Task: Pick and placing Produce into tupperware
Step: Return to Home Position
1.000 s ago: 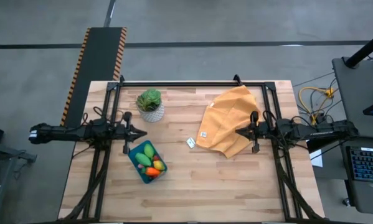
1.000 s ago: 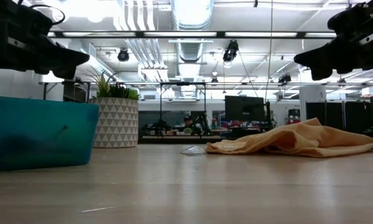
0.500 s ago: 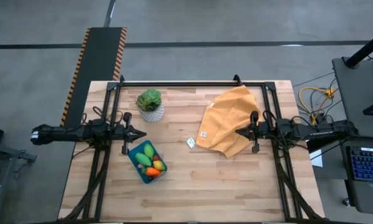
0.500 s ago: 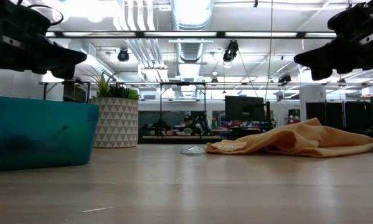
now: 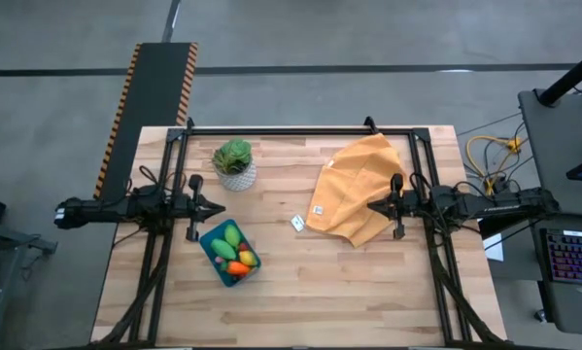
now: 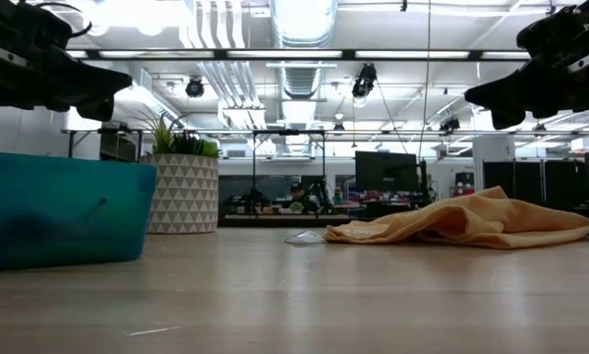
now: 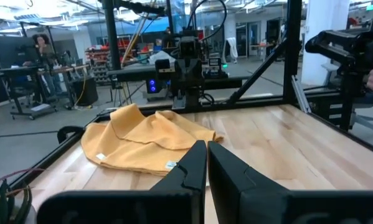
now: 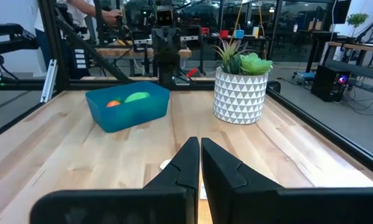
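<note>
The teal tupperware [image 5: 216,259] rests on its base at the table's left of centre. It also shows in the low view [image 6: 58,211] and the right wrist view [image 8: 129,111]. In it lies the produce: a green piece [image 5: 228,236], an orange carrot [image 5: 237,267] and a yellow-red piece [image 5: 247,258]. My left gripper [image 5: 221,207] [image 7: 206,147] hangs shut and level above the table, just beyond the tupperware's far left corner, holding nothing. My right gripper [image 5: 370,205] [image 8: 198,143] hangs shut and level over the right edge of the orange cloth, touching nothing.
A leafy plant in a white patterned pot [image 5: 234,165] stands behind the tupperware. A crumpled orange cloth [image 5: 357,190] lies at the far right, a small white tag [image 5: 297,223] beside it. Black frame rails [image 5: 300,129] run along the far, left and right sides. Bare wood spans the near half.
My left gripper has drawn back a little toward the table's left edge, staying shut and level. Nothing else has moved.
</note>
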Robot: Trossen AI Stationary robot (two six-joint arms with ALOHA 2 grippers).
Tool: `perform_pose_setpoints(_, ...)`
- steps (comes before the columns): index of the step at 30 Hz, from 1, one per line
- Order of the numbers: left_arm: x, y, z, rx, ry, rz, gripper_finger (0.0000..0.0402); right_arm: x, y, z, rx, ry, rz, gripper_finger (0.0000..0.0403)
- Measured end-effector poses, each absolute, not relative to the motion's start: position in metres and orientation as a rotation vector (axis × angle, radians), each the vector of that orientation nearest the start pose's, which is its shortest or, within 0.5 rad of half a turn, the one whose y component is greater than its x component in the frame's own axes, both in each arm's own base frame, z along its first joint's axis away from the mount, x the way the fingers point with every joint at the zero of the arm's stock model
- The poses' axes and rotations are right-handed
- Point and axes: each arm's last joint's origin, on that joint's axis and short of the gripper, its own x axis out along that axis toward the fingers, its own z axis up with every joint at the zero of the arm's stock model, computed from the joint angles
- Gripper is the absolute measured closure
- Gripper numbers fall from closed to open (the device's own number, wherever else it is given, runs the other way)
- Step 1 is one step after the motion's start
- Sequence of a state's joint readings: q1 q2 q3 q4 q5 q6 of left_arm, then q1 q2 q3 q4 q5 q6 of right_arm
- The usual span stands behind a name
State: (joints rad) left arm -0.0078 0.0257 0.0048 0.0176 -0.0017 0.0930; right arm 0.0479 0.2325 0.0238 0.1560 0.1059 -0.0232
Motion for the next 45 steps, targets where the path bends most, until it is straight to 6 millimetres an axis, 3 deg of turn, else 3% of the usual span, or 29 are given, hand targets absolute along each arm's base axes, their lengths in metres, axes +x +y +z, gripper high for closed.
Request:
perform_pose_setpoints(19, 0.0997, -0.0014, 0.1641, 0.115, 0.012, -0.031, 0.0402, 0.1116, 0.0023, 0.1668, -0.057, 0.058, -0.057, 0.0394)
perform_pose_setpoints(45, 0.1009, -0.0015, 0.1631, 0.116, 0.025, -0.033, 0.0402, 0.1116, 0.0023, 0.1669, 0.044, 0.054, -0.059, 0.0394)
